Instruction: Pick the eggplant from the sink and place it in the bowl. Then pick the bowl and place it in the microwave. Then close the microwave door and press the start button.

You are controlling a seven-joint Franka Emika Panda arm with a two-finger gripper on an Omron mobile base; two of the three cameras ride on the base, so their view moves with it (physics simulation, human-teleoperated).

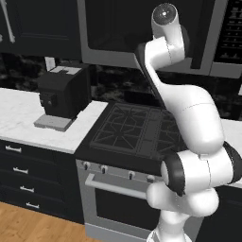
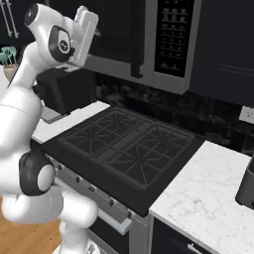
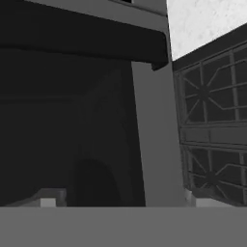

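Observation:
The microwave hangs above the stove, its dark door lying flush with the front as far as I can tell. A vertical handle and the control strip sit to the right of the door. My hand is raised against the left part of the door. In the hand view the dark glass and the grey frame are very close, and my gripper is open, its tips wide apart with nothing between them. The eggplant, the bowl and the sink are out of view.
A black gas stove with an oven lies directly below. A dark coffee machine stands on the white counter to the left. More marble counter and a dark object lie to the right.

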